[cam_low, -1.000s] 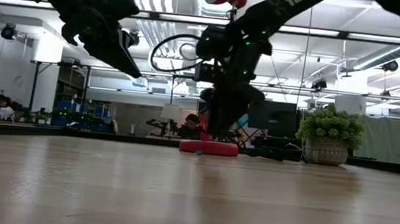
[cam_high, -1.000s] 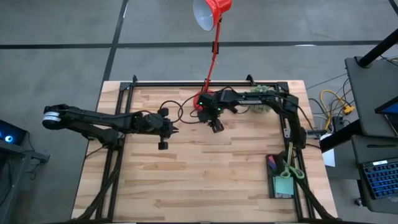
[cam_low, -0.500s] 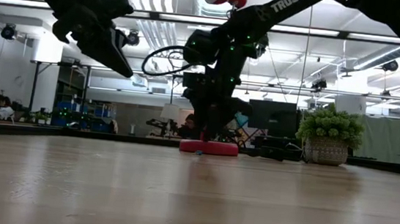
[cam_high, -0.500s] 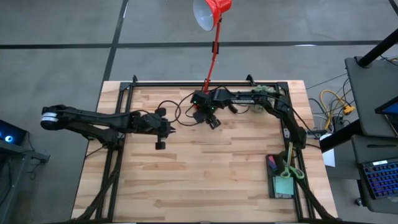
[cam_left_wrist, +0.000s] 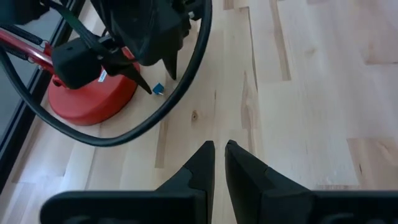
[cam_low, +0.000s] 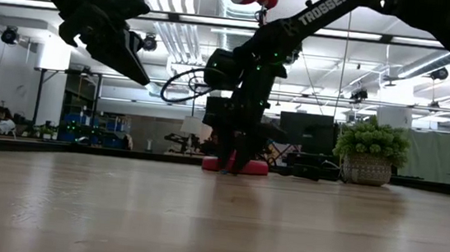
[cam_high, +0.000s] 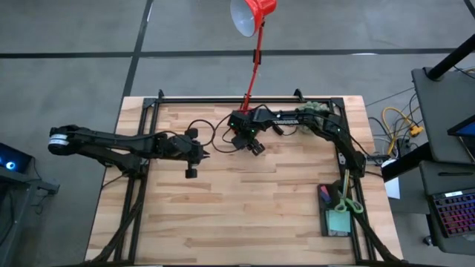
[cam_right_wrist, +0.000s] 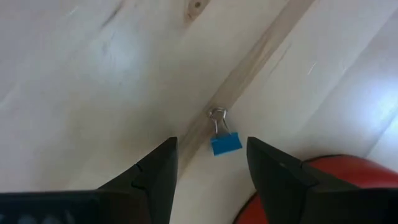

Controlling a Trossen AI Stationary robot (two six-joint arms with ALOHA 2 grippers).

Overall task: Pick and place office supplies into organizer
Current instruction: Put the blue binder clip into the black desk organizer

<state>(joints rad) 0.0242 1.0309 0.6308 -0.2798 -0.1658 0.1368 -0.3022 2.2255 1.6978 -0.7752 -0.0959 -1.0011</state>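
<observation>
So my right gripper (cam_right_wrist: 210, 163) has swung over and dropped, jaws spread wide, straddling the tiny blue metal binder clip (cam_right_wrist: 225, 142) lying beside the red round lamp base (cam_left_wrist: 93, 99), so grabbing's next, while my left gripper (cam_left_wrist: 218, 152) hangs clenched, empty.

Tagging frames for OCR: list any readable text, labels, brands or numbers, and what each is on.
"TROSSEN": white lettering along the right arm's upper link, low view; nothing further along it can be made out.
White sticker on the right arm's wrist, left wrist view: too small to read.
Laptop screen beside the table, high view: too blurred to read.
No other text on the table, the organizer or the red lamp.
</observation>
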